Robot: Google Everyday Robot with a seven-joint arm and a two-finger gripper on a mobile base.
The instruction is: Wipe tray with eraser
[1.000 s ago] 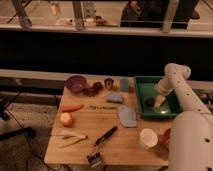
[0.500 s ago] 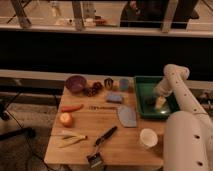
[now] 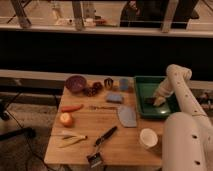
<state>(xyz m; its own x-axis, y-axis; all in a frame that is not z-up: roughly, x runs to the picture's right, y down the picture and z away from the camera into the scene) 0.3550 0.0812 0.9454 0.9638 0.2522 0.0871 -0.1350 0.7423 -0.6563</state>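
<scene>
Gripper lowered inside the green tray, dark eraser touching it on its left — whether it is clamped cannot be told, light blue block and purple bowl farther left — outside the tray.

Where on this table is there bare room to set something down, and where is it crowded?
Bare wood of the table lies between the orange fruit and the grey-blue pad, and again between the brush and the white cup. The back row from purple bowl to blue cup is crowded. In the tray, the gripper sits at the eraser.
</scene>
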